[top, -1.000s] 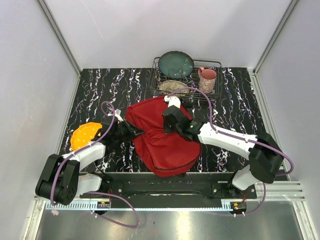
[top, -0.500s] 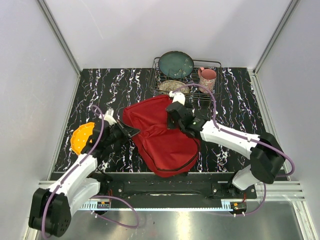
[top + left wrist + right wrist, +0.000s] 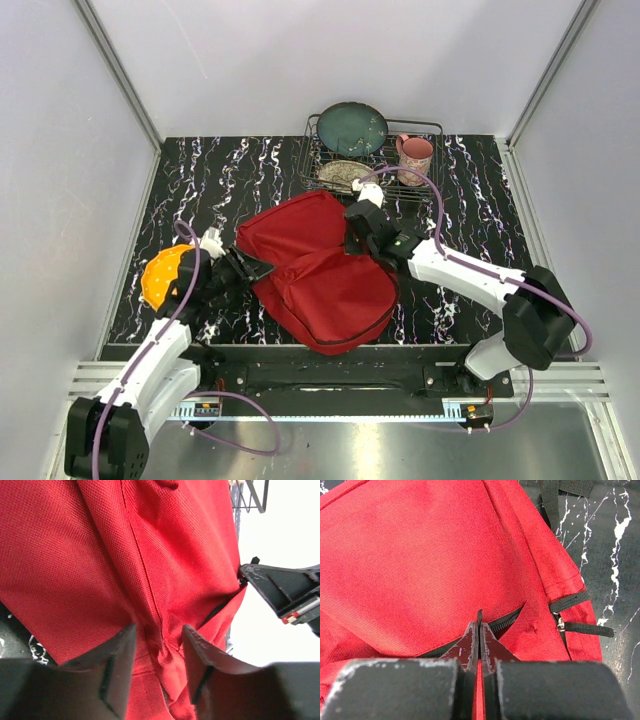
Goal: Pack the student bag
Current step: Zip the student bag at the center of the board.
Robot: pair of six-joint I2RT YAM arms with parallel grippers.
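Observation:
The student bag (image 3: 330, 290), a large red backpack, lies flat in the middle of the table. My right gripper (image 3: 356, 240) rests on its upper part. In the right wrist view that gripper (image 3: 480, 626) is shut on the black zipper pull (image 3: 480, 616), where the black zipper (image 3: 507, 621) gapes a little. My left gripper (image 3: 252, 270) is at the bag's left edge. Its jaws (image 3: 158, 628) stand open, with a fold of red fabric (image 3: 160, 645) lying loosely between the fingers. Black straps (image 3: 575, 600) run along the bag's right side.
A wire dish rack (image 3: 430, 128) stands at the back with a dark green plate (image 3: 352, 128), a pink mug (image 3: 414, 155) and a speckled dish (image 3: 345, 175). An orange round object (image 3: 165, 272) lies at the left, beside my left arm.
My left gripper has opened and is still at the bag's left edge, with fabric between its fingers. The right gripper has moved toward the back right with the zipper pull, and the bag lies flatter.

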